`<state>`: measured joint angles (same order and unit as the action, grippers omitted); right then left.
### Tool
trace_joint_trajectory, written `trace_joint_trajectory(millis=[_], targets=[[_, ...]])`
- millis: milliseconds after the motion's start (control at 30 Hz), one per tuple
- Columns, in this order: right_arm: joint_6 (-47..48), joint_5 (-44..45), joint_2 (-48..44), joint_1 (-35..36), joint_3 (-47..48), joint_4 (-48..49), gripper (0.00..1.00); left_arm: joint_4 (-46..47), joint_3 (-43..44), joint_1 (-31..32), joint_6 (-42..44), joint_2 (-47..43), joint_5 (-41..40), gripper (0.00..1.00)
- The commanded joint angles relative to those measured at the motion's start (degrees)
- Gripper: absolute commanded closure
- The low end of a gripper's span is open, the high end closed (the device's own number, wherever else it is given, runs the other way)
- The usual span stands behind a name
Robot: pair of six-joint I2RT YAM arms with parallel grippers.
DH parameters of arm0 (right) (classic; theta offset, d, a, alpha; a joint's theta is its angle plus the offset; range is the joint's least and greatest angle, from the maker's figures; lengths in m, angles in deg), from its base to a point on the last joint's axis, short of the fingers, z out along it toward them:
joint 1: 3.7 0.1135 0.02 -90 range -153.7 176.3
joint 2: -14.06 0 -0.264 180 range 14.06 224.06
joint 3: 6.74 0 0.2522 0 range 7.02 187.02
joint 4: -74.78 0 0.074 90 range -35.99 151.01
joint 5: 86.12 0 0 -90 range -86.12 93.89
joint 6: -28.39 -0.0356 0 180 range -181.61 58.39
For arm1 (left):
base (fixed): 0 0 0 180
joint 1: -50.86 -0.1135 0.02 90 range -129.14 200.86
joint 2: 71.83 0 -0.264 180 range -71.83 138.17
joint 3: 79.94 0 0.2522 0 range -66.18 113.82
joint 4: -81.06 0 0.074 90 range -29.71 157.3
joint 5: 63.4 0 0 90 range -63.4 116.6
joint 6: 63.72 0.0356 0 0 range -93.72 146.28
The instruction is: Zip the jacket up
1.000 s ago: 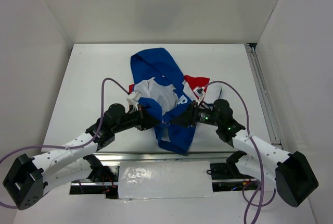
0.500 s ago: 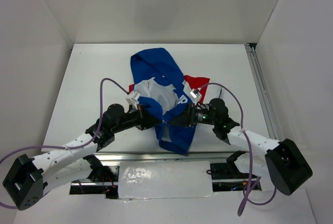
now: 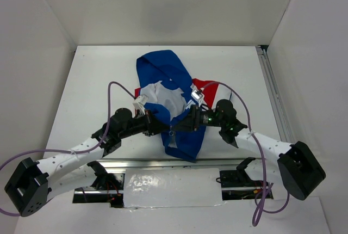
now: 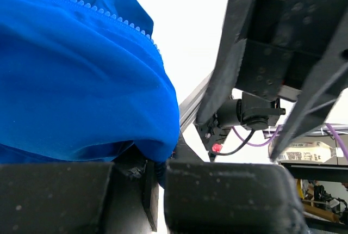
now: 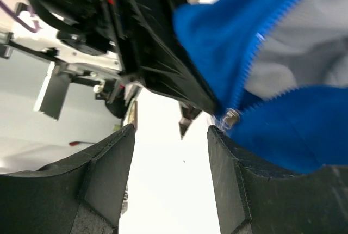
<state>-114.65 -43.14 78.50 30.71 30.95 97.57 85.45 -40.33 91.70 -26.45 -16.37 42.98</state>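
Top external: the jacket is lying lengthwise, hood pointing far, hem nearward; left hand is clamping it, right hand is gaping released.

From above, the left gripper and right gripper hide the jacket front where they meet. The left wrist view crops the jacket at its top and left edges, and the dark jaws hide where the pinched cloth ends. The right wrist view blurs the left gripper and crops the jacket at its right edge.
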Motion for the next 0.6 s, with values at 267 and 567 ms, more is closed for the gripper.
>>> trace_joint_trajectory(millis=[267, 567], targets=[[13.5, 11.0, -4.6, 2.5, 13.6, -24.8, 0.37, -0.5, 2.5, -0.2, -0.4, -0.7, -1.3, 1.00], [33.3, 70.6, -5.4, 29.6, 21.2, -52.3, 0.30, -9.5, 8.4, -0.2, -2.4, 2.5, -4.5, 1.00]])
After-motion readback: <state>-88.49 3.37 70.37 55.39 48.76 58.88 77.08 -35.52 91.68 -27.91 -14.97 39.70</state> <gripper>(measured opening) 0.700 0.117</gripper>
